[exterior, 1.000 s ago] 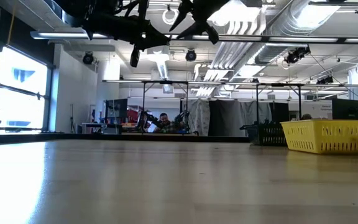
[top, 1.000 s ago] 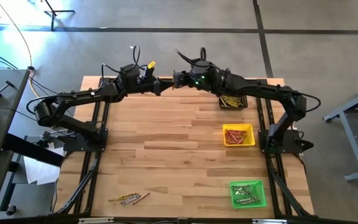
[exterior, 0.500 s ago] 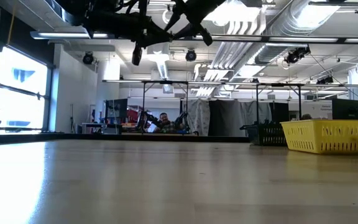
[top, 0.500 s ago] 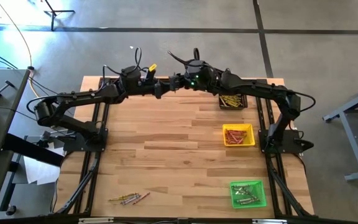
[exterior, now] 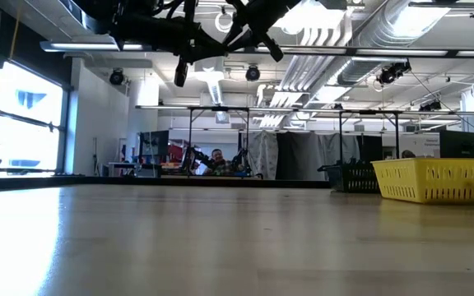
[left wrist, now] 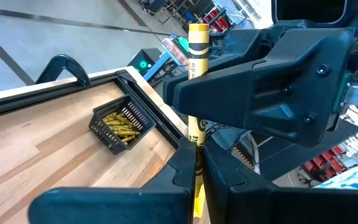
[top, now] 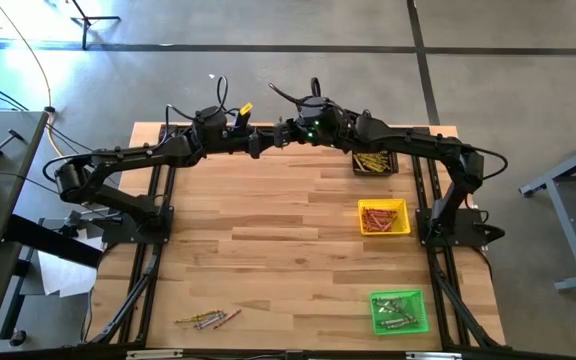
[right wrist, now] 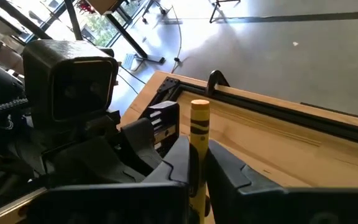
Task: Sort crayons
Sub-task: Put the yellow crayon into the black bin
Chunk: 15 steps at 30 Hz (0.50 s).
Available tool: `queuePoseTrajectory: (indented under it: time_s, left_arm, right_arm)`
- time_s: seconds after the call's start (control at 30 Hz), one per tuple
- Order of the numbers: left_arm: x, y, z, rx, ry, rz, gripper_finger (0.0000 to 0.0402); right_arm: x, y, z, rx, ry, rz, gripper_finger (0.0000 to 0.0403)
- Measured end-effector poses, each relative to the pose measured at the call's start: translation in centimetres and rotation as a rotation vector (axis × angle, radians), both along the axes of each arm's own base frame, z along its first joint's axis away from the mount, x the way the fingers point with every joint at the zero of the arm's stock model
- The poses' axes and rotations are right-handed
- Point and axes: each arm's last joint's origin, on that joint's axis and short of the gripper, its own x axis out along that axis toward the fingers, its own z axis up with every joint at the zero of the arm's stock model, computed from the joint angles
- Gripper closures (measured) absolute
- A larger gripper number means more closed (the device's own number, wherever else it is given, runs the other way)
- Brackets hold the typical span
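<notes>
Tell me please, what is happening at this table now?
Both arms meet high above the table's far edge, handing over one yellow crayon. The left gripper and the right gripper are both shut on it. The black tray holds yellow crayons, the yellow tray red ones, the green tray greyish ones. A few unsorted crayons lie near the front left corner.

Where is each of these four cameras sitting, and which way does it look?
High view: above the table, looking straight down; shows both arms meeting over the far edge.
Low view: at table-top height, looking level into the room; the arms hang in from above, yellow tray at right.
Left wrist view: on the left arm, looking past its left end effector at the black tray.
Right wrist view: on the right arm, past its right end effector.
Shared: both wrist views show the yellow crayon.
</notes>
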Motion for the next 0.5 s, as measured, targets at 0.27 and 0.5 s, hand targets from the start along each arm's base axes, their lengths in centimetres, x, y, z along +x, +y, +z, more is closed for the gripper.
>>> queuePoseTrajectory:
  time_s: [0.27, 0.5]
  left_arm:
    - [-0.1, -0.1, -0.4, -0.009, 0.05, -0.009, 0.0365]
    - [0.0, -0.2, -0.7, 0.016, 0.071, -0.034, 0.0309]
  right_arm:
    - [-0.1, -0.1, -0.2, -0.003, 0.022, 0.044, 0.039]
    - [-1.9, -1.0, -0.4, -0.013, 0.173, 0.048, 0.039]
